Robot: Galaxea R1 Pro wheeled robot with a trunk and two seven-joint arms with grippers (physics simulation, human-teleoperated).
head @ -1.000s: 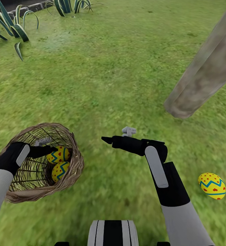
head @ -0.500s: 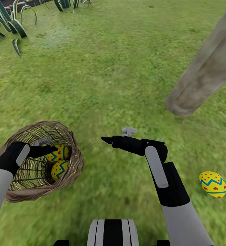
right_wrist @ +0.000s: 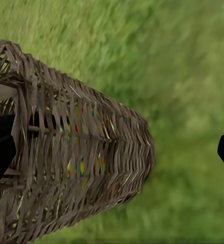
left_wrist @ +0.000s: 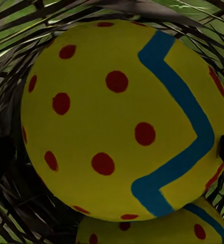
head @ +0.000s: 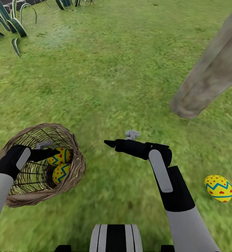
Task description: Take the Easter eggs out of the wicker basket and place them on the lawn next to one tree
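Bright, even daylight; soft render, faint shadows, blurred grass (head: 130, 70).

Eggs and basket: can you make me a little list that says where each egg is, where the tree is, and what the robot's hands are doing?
eggs in wicker basket: two, upper egg and lower egg
egg on lawn: one, third egg, near the robot's right side
tree: trunk stands ahead on the right, beyond the third egg
left gripper: inside the basket, at the upper egg; grip unclear
right gripper: above the grass, holding nothing
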